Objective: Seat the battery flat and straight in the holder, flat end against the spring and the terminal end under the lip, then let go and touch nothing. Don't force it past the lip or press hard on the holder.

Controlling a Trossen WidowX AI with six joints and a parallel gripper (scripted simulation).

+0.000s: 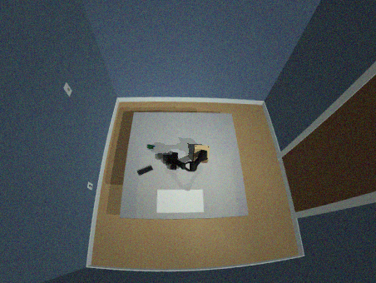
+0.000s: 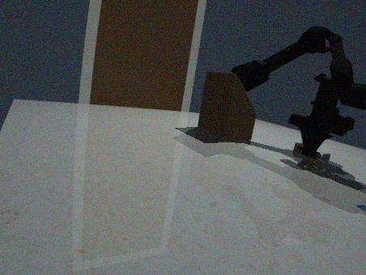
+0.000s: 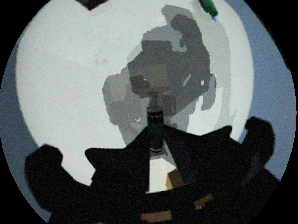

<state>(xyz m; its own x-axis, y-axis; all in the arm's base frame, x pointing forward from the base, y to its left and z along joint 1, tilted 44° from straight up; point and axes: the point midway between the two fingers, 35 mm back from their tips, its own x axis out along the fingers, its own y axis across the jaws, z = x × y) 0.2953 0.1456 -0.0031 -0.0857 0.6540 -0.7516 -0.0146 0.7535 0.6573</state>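
Note:
The battery (image 3: 156, 131), dark with a green band, lies lengthwise between the fingertips in the wrist view. My gripper (image 3: 154, 128) (image 2: 310, 154) is shut on it, pointing down low over the table. The holder (image 2: 298, 149) shows in the exterior view as small grey end pieces on both sides of the fingertips. In the wrist view, grey parts show beyond the battery's far end and by its near end, in deep shadow. The fingers hide much of the holder. I cannot tell whether the battery is flat or touches the spring or lip. The top view shows the arm over this spot.
A tan block (image 1: 201, 147) (image 2: 227, 109) stands by the arm's base. A small green object (image 1: 150, 146) (image 3: 209, 7) lies on the table beyond the gripper. A black bar (image 1: 145, 170) and a white rectangle (image 1: 180, 201) also show. A blue piece (image 2: 362, 208) shows at the right edge.

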